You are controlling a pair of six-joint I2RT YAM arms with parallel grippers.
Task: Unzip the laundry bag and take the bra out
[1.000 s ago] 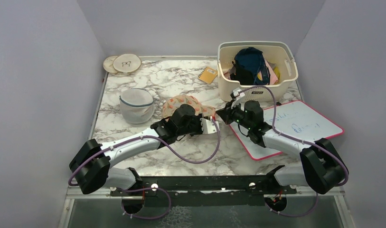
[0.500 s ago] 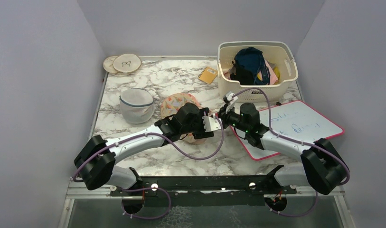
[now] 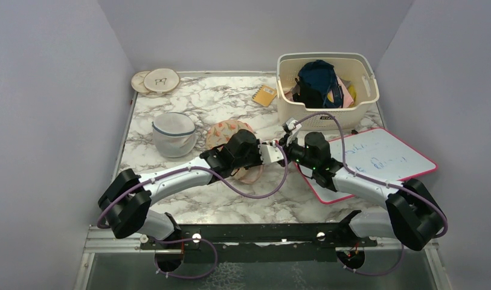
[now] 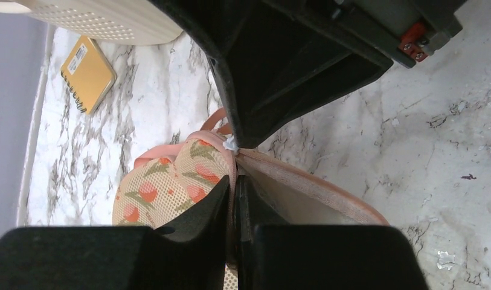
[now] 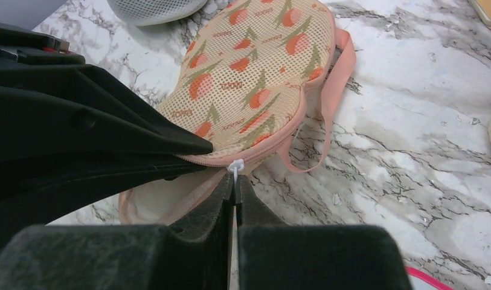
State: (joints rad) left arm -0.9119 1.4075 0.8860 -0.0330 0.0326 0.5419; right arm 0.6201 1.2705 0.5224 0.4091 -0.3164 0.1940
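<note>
From above, the bag lies left of the basket and a little nearer the arm bases than it. Most of its middle is hidden under the left arm. The left gripper and right gripper meet tip to tip at the bag's edge on the basket side. That view is too small to show what either holds.

The wrist views settle it. The right wrist camera shows the right gripper's fingers pressed together on the white zip pull, at the bag's pink edging. The left wrist camera shows the left gripper's fingers pinching the edging itself, just beside the pull. Both show the seam parted there, with plain cream lining exposed. Only the right wrist view takes in the whole printed face, turned up, with a pink strap looping out on the marble.

The bag's long axis seems to run alongside the basket's left wall, one lobe toward the back and one toward the arms, though the arm covers the join. The opened edge faces the basket.
</note>
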